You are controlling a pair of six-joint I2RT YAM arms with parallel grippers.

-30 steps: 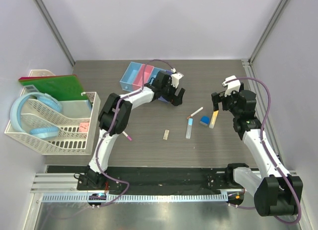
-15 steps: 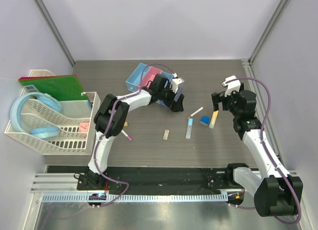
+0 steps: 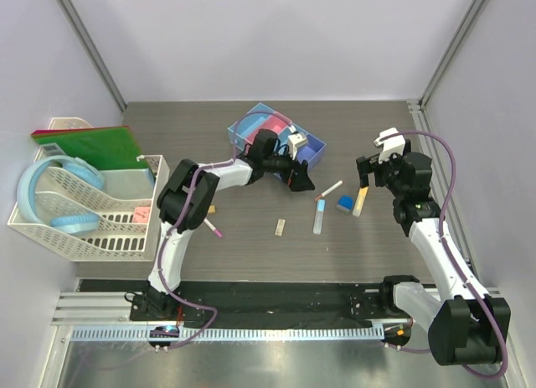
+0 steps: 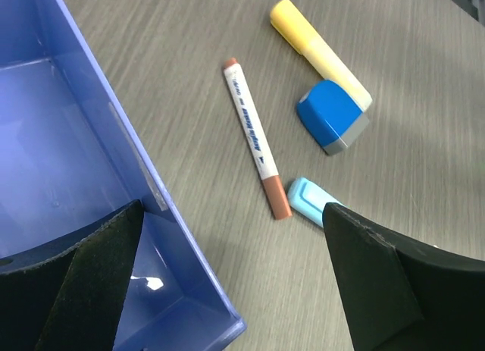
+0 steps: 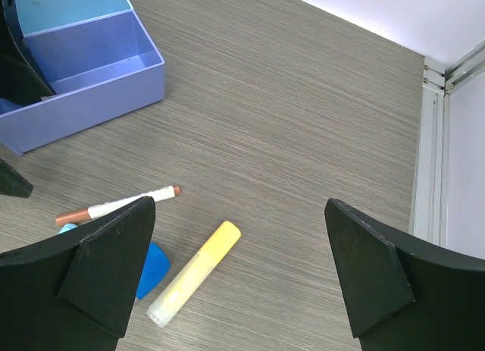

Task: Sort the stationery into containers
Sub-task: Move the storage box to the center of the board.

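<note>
The row of four joined bins [image 3: 276, 139] lies at an angle at mid-table. My left gripper [image 3: 299, 180] is open and straddles the wall of the purple end bin [image 4: 68, 177], one finger inside and one outside. A white pen [image 3: 329, 190], pale blue tube [image 3: 319, 214], blue block [image 3: 343, 204] and yellow stick [image 3: 360, 201] lie just right of it. My right gripper [image 3: 366, 177] is open and empty above the yellow stick [image 5: 193, 274]. A tan piece [image 3: 280, 227] lies mid-table. A second pen [image 3: 213, 229] and a second tan piece [image 3: 213, 209] lie by the left arm.
A white lattice basket [image 3: 84, 212] with a big blue hoop [image 3: 50, 195] stands at the left, a green board [image 3: 92, 145] behind it. A metal rail [image 5: 432, 161] runs along the table's right edge.
The bin row has swung and slid to the right with my left gripper hooked on its purple end, closer to the loose items. The right arm has not moved.
</note>
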